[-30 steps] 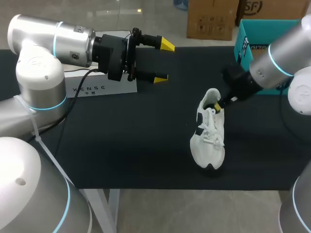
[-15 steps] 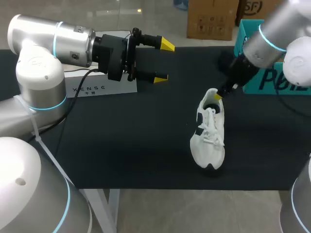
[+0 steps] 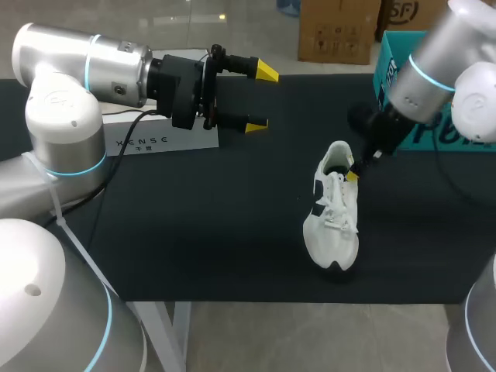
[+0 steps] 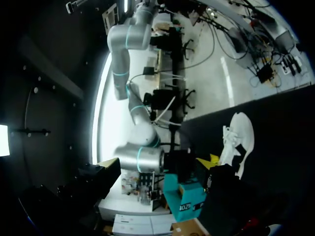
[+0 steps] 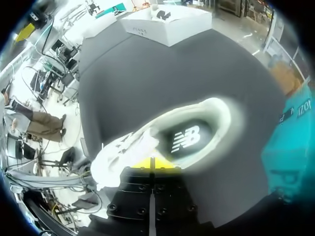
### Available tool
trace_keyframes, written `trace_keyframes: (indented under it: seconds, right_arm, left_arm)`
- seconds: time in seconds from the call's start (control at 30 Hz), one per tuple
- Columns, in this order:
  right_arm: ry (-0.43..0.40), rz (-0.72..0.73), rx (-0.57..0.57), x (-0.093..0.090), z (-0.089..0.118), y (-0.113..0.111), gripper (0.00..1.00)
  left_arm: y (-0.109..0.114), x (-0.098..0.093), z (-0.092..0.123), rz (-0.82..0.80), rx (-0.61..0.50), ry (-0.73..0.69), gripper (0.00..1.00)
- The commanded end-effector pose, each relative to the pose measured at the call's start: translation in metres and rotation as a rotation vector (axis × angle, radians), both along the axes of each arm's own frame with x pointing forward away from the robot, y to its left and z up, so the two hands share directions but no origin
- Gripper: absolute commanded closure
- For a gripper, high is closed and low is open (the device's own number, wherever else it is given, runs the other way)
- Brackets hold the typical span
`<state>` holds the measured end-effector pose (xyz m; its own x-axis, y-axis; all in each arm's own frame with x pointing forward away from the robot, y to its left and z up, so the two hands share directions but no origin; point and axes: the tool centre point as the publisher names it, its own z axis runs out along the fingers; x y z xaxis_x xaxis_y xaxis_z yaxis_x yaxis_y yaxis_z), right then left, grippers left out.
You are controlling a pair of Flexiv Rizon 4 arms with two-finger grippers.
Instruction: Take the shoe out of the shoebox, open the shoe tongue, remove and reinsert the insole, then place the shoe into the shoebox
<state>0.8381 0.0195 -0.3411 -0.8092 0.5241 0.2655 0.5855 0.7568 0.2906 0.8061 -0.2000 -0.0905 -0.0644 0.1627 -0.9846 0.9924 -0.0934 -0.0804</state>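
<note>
The white shoe (image 3: 333,208) stands upright on the black table (image 3: 194,232), heel toward the back, toe toward the front edge. My right gripper (image 3: 353,172) is shut, its yellow tips together at the right side of the shoe's collar. In the right wrist view the gripper (image 5: 152,163) hovers at the rim of the shoe (image 5: 147,142), and the dark insole (image 5: 189,140) shows inside. Nothing is visible between the tips. My left gripper (image 3: 260,97) is open and empty, held high over the table's back left. The teal shoebox (image 3: 391,70) stands at the back right.
A white box (image 3: 167,141) lies at the back left under my left arm. In the right wrist view the teal shoebox (image 5: 290,142) is close beside the shoe's heel. In the left wrist view the shoe (image 4: 238,142) lies up and to the right of the shoebox (image 4: 189,199).
My right arm swung at the wrist: its tips rose from the shoe's collar to above the heel, then came back down to the collar's right side. The shoe and the left arm kept still.
</note>
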Motion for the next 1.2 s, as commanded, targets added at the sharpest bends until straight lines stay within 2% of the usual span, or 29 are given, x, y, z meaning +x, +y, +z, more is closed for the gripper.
trace_keyframes:
  seconds: [0.03,0.37,0.83,1.2]
  right_arm:
    - [-0.009,-0.023,0.038,-0.01,-0.014,-0.004,1.0]
    - [-0.002,-0.011,0.063,-0.003,-0.02,0.013,1.0]
    - [-0.028,0.026,0.066,0.013,-0.007,0.031,1.0]
    - [-0.039,-0.001,0.052,-0.008,0.007,0.021,1.0]
  left_arm:
    - [0.0,0.0,0.001,-0.001,0.004,0.0,0.0]
    - [0.0,0.0,0.001,-0.001,0.004,0.0,0.0]
    - [0.0,0.0,0.001,-0.001,0.004,0.0,0.0]
    - [0.0,0.0,0.001,-0.001,0.004,0.0,0.0]
